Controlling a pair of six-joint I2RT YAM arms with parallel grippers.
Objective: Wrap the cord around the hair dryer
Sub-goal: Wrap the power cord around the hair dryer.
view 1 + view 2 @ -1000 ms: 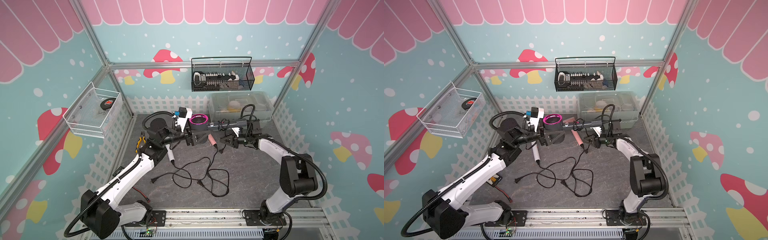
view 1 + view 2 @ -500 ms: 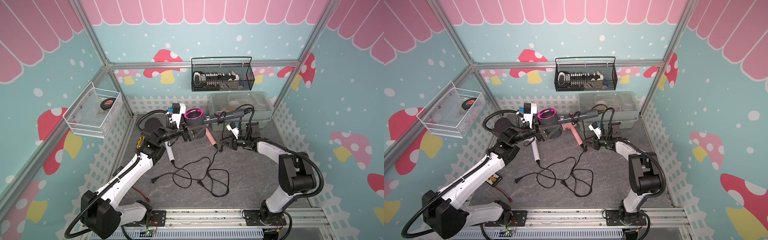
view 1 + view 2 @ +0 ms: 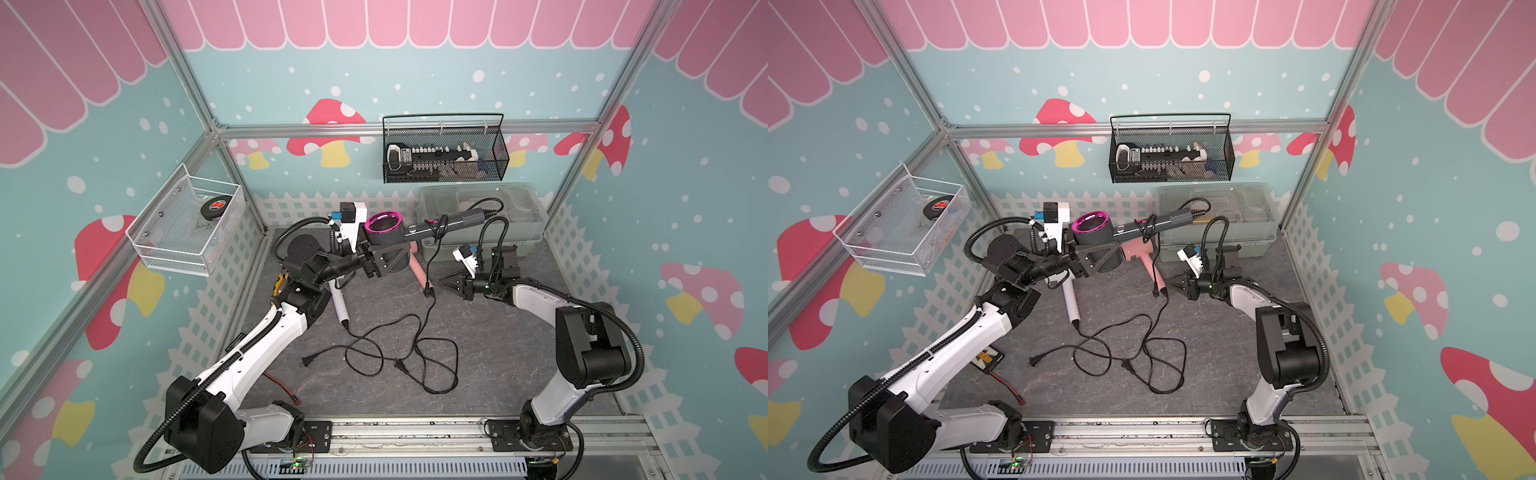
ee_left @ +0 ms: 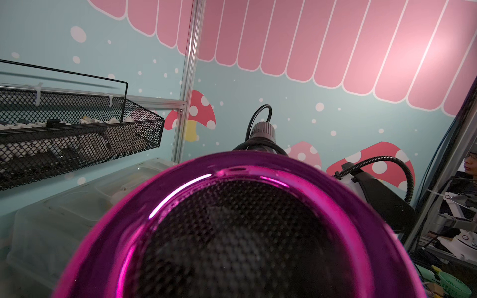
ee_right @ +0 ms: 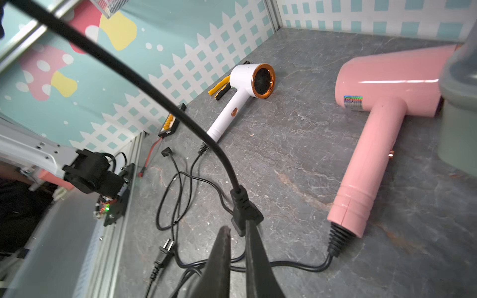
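Grey hair dryer (image 4: 232, 227): glossy magenta rim over black mesh; pink hair dryer (image 5: 382, 85): smooth glossy plastic; cord (image 5: 144, 85): smooth black rubbery sheath; basket (image 4: 77, 144), back wall: matt black metal mesh; tabletop (image 5: 296, 144): matt, stone-veined.

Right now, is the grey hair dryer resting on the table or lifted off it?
Lifted. The left gripper clamps the grey hair dryer by its barrel above the table; its cord hangs down.

Bright even light, hardly any shadows
Wrist views bend at the edges; the hair dryer (image 4: 240, 227) up close is blurry with glare streaks, fingers (image 5: 258, 263) soft too.
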